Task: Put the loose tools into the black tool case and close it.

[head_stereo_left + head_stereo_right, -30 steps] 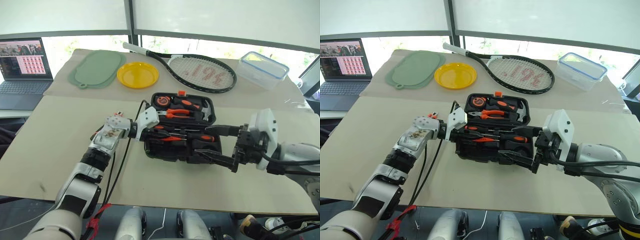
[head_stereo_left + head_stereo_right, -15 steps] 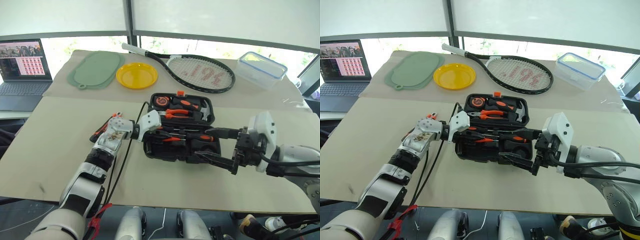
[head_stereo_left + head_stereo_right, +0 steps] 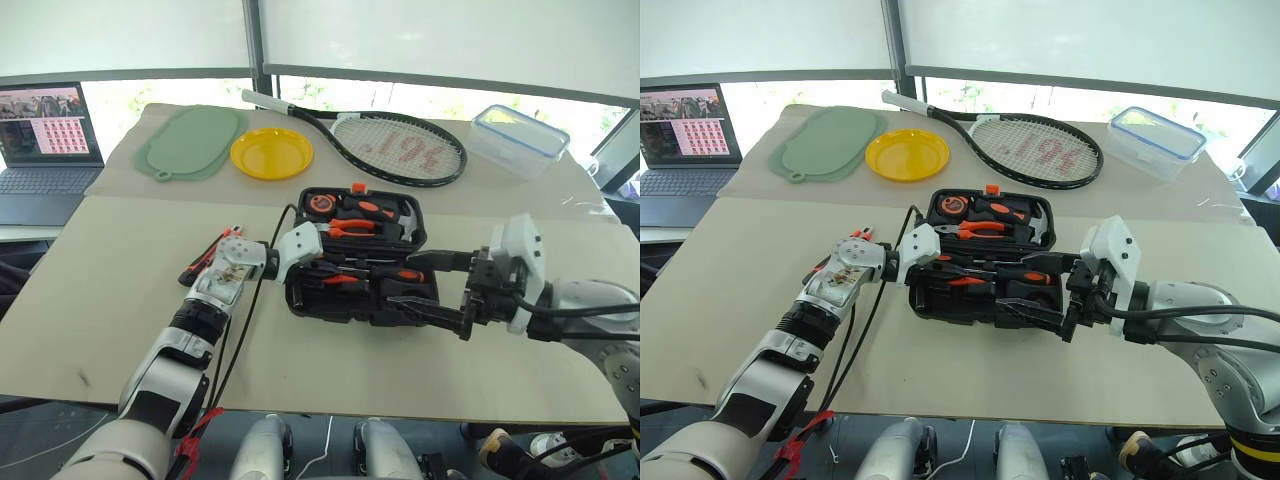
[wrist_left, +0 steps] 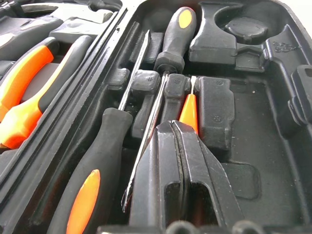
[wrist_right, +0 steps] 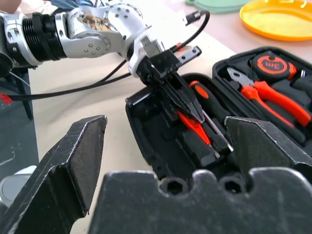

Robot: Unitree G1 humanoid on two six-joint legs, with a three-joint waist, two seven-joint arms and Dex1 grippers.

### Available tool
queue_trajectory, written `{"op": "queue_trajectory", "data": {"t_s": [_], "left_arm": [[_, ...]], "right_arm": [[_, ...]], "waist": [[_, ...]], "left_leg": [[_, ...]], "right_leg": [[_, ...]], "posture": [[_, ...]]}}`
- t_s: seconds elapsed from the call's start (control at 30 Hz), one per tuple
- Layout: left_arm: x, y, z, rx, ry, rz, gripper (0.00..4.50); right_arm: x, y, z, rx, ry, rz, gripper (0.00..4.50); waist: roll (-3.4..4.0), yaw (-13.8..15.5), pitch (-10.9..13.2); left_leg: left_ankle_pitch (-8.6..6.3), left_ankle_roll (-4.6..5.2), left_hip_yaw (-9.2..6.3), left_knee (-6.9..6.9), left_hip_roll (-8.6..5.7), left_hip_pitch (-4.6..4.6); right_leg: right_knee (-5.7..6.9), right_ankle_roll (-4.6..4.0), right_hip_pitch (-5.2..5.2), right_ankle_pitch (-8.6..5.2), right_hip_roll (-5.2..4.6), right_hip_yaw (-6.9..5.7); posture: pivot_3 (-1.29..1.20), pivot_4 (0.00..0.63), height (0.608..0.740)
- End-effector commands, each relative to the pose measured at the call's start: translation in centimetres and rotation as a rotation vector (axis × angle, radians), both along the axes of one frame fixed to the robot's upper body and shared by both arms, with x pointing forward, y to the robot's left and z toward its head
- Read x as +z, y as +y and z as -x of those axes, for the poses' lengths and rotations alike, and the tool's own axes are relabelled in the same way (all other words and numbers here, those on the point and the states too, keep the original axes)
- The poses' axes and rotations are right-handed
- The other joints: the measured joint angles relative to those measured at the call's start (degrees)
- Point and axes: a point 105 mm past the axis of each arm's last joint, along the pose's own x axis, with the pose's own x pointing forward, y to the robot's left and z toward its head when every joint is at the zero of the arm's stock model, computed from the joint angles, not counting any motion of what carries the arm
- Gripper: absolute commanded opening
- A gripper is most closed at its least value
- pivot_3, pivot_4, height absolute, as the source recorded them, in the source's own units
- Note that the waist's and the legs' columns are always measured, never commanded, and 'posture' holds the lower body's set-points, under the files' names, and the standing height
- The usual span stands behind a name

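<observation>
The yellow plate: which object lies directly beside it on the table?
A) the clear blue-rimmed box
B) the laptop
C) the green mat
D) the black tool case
C: the yellow plate sits right next to the green mat, while the other three things lie well apart from it.

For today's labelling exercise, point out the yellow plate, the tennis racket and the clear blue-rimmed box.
yellow plate (image 3: 271, 153), left eye view, centre of the dish.
tennis racket (image 3: 398, 150), left eye view, middle of the strings.
clear blue-rimmed box (image 3: 517, 135), left eye view, lid.
</observation>
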Motion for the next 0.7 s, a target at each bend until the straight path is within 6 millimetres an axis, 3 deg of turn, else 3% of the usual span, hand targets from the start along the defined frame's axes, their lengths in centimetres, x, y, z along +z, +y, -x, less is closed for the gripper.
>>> {"op": "queue_trajectory", "data": {"t_s": [0.03,0.13,0.23,0.37,0.5,0.7], "left_arm": [[-0.3,3.0,-0.1,0.091,0.078,-0.015,0.75],[3.2,5.1,0.4,0.138,0.053,0.069,1.82],[7.0,8.3,1.4,0.251,0.038,0.17,2.92],[9.8,13.4,3.7,0.442,0.042,0.247,4.36],[9.4,20.2,6.6,0.71,0.032,0.207,4.47],[8.1,25.6,8.2,0.941,0.03,0.061,4.47]], "right_arm": [[0.6,0.2,-0.4,0.012,-0.043,-0.006,4.5],[0.5,-0.2,-1.0,-0.005,-0.052,0.001,4.5],[0.2,-0.7,-1.6,-0.019,-0.062,0.032,4.5],[0.0,-1.4,-2.4,-0.026,-0.075,0.054,4.5],[-0.1,-1.9,-3.5,-0.026,-0.08,0.066,4.5],[0.1,-1.7,-4.3,0.013,-0.085,0.073,4.5]], "waist": [[0.0,-0.26,0.0],[0.0,-1.22,0.0],[-0.01,-1.48,0.02],[-0.01,-1.43,0.03],[0.01,-1.54,0.03],[-0.07,-0.38,0.08]], "left_leg": [[0.0,0.0,0.02,0.0,0.0,-0.01],[0.0,0.0,0.09,-0.07,0.07,-0.03],[0.01,-0.02,0.08,-0.19,0.12,-0.1],[0.02,-0.04,0.08,-0.19,0.1,-0.14],[0.01,-0.04,0.14,-0.2,0.08,-0.03],[0.12,-0.23,0.15,-0.45,0.09,0.07]], "right_leg": [[0.0,0.0,-0.02,0.0,0.0,0.01],[0.05,-0.04,-0.17,0.02,0.06,0.09],[0.06,-0.1,-0.31,-0.01,0.11,0.08],[-0.01,-0.05,-0.28,-0.01,-0.03,0.04],[-0.03,-0.02,-0.21,0.0,-0.06,0.05],[-0.03,-0.16,-0.26,0.0,-0.06,-0.03]], "posture": [[0.0,0.15,0.738],[0.0,0.15,0.738],[0.0,0.15,0.738],[0.0,0.15,0.738],[0.0,0.15,0.738],[0.0,0.15,0.738]]}}
